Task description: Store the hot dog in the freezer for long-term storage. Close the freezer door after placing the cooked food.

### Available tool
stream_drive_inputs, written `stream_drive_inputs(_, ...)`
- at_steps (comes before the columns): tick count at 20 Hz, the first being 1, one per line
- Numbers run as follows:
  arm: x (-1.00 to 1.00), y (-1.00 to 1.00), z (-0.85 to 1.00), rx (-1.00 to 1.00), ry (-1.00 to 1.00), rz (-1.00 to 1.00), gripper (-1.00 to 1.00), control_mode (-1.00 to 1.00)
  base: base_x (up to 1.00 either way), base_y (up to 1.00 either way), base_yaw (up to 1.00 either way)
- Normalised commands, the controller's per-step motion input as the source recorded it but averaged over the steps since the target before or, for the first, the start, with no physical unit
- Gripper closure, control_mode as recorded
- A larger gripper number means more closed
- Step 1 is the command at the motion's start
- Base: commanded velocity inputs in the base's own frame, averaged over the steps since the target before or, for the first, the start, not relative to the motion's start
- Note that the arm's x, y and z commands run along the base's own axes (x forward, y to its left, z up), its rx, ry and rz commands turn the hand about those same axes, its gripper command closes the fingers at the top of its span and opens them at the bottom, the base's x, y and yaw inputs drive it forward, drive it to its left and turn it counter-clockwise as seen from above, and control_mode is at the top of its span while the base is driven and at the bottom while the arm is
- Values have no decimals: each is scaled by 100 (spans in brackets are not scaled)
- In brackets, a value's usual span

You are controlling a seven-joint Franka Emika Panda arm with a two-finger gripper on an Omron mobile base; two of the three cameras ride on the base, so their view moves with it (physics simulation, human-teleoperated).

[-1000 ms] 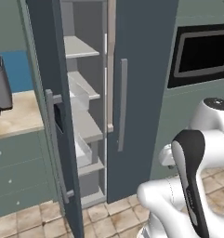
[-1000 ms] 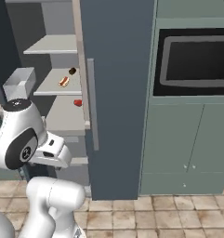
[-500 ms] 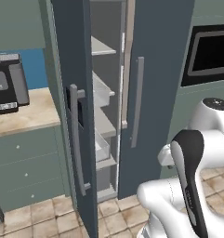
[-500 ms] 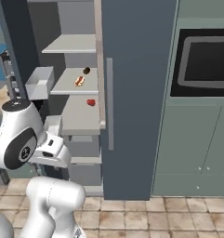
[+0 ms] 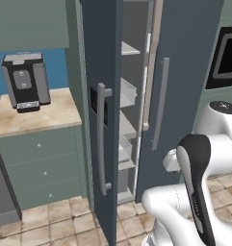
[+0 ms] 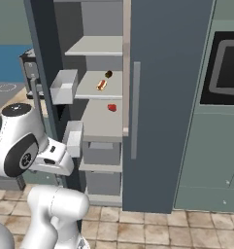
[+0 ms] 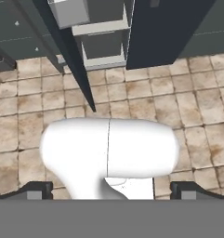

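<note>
**Hot dog lying on a freezer shelf, door standing ajar**

The hot dog (image 6: 102, 85) is lying on a pale grey shelf (image 6: 96, 89) inside the freezer (image 6: 138, 97), seen in the right base view. It is showing as a small red sausage in a tan-yellow bun, angled on the shelf, with a small dark item (image 6: 108, 74) just behind it. A small red item (image 6: 111, 107) is sitting on the shelf below.

The freezer door (image 5: 102, 120) is standing partly open, its grey bar handle (image 5: 101, 139) and black control panel (image 5: 94, 103) facing the left base camera. White inner bins (image 6: 65, 86) are hanging on its inner side. The matching plain door (image 5: 182, 86) is staying flush beside it.

The gripper (image 7: 111, 190) is pointing down at the tan tiled floor (image 7: 197, 139), well apart from the hot dog. Its dark fingertips (image 7: 36, 190) are sitting wide apart at the two sides of the hand view, holding nothing.

A black coffee machine (image 5: 25, 80) is resting on the beige counter (image 5: 38, 117) to the left of the freezer.
</note>
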Motion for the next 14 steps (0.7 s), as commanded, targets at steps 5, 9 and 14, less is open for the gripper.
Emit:
stream_drive_inputs(5,0,0,0,0,0,0,-100,100,0,3,1)
stream_drive_inputs(9,0,0,0,0,0,0,-100,100,0,0,0)
stream_drive_inputs(14,0,0,0,0,0,0,-100,100,0,0,0)
